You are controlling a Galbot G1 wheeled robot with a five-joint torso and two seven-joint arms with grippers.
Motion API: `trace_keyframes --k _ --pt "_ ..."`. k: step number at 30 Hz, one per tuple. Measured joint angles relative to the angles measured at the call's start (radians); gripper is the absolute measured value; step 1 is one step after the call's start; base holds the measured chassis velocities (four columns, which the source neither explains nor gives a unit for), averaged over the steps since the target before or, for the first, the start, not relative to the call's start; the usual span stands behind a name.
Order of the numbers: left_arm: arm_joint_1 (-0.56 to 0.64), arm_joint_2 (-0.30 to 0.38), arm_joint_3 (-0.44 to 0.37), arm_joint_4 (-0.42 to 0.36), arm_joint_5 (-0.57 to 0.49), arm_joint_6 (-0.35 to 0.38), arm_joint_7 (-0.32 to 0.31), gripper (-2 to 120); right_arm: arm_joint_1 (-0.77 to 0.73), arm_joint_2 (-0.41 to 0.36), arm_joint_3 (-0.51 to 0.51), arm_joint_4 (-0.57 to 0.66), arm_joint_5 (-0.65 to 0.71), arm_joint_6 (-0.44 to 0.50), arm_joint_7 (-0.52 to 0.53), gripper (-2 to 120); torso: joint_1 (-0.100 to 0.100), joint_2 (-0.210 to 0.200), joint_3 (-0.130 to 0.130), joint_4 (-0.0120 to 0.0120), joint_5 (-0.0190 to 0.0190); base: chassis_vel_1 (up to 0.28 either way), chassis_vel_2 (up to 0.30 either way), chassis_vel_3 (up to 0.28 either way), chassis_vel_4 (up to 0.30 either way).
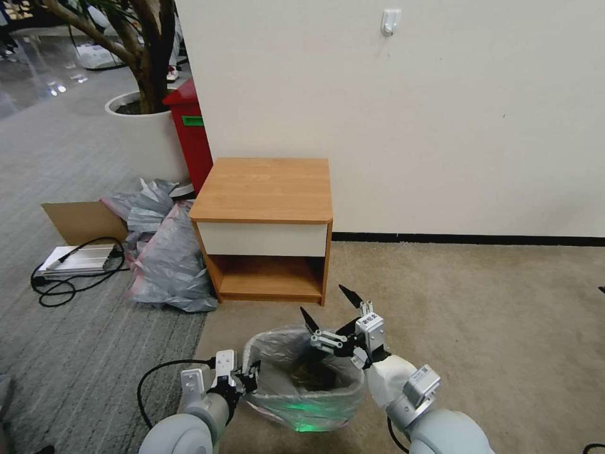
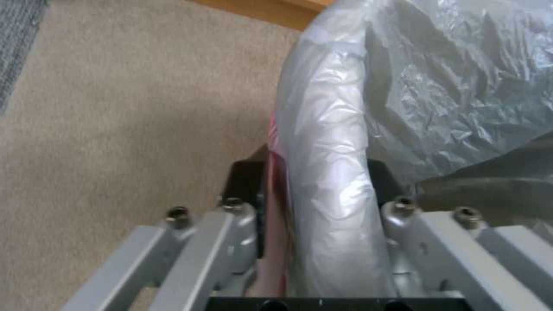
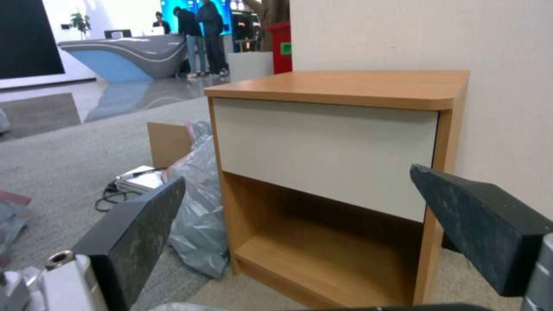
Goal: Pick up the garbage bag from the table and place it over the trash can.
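Head view shows the garbage bag point(image 1: 296, 378) draped over the trash can point(image 1: 309, 421) on the carpet point(image 1: 491, 328) before the nightstand point(image 1: 265, 189). The left end effector point(image 1: 247, 377) is opening to let go of the bagged rim, while the right end effector point(image 1: 328, 306) is released above the far rim, where the loose bag may slip in.

I am in a public showroom or lobby with a mock bedroom corner: a curved reception desk point(image 3: 124, 52) on glossy floor, big screens behind it (people standing there), a potted tree point(image 1: 148, 120), and a nightstand point(image 1: 265, 227) on carpet.
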State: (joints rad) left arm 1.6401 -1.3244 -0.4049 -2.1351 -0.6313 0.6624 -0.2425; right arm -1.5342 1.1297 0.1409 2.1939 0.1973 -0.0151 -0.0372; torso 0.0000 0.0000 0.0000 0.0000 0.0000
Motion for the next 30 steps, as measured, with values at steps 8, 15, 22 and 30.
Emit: trace_keyframes --k 8,15,22,30 --pt "-0.015 0.044 -0.003 0.026 0.019 -0.024 0.037 65 0.011 0.005 -0.009 -0.006 0.003 0.000 -0.001 100 0.000 0.000 0.000 0.0000 0.0000 0.000 0.000 0.000 0.000" --pt "-0.002 0.054 -0.018 -0.022 0.115 -0.105 0.086 93 0.020 0.026 -0.009 -0.015 0.006 0.004 0.035 100 0.000 0.000 0.000 0.0000 0.0000 0.000 0.000 0.000 0.000" --pt "-0.015 0.072 -0.033 0.021 0.275 -0.387 0.137 100 0.009 0.092 -0.005 -0.022 -0.045 -0.031 0.222 100 0.000 0.000 0.000 -0.0001 0.0001 0.000 0.000 0.000 0.000" --pt "0.018 0.056 -0.085 0.130 0.514 -0.830 0.156 100 -0.071 0.166 0.039 -0.100 -0.120 -0.007 0.361 100 0.000 0.000 0.000 0.0000 0.0000 0.000 0.000 0.000 0.000"
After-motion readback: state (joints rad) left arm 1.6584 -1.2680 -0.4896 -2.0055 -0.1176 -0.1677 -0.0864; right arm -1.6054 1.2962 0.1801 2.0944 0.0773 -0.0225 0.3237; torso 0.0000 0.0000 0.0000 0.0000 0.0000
